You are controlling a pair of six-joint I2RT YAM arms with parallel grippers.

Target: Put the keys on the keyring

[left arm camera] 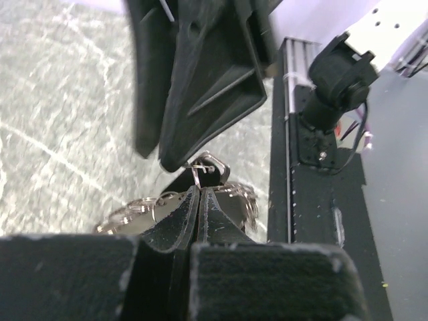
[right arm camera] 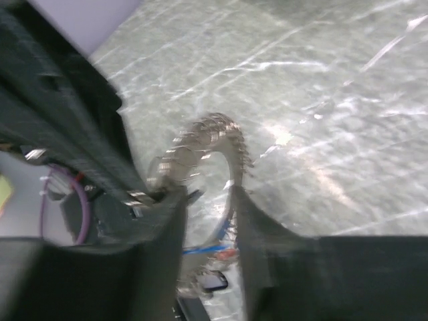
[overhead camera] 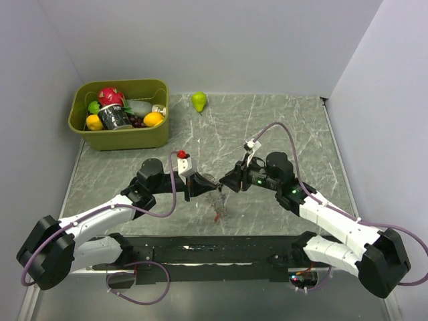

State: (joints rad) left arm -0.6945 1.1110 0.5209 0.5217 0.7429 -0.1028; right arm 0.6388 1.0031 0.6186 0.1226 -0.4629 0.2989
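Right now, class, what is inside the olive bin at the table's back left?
The olive bin holds, among others, a red fruit, a dark can, a yellow fruit and an orange fruit. Whatever lies beneath them is covered.

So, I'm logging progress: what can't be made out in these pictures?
Right wrist view: motion blur; the right gripper hides most of the keys near the keyring.
Left wrist view: the left gripper covers the keyring's middle.
Top view: keyring and keys too small to tell which are threaded.
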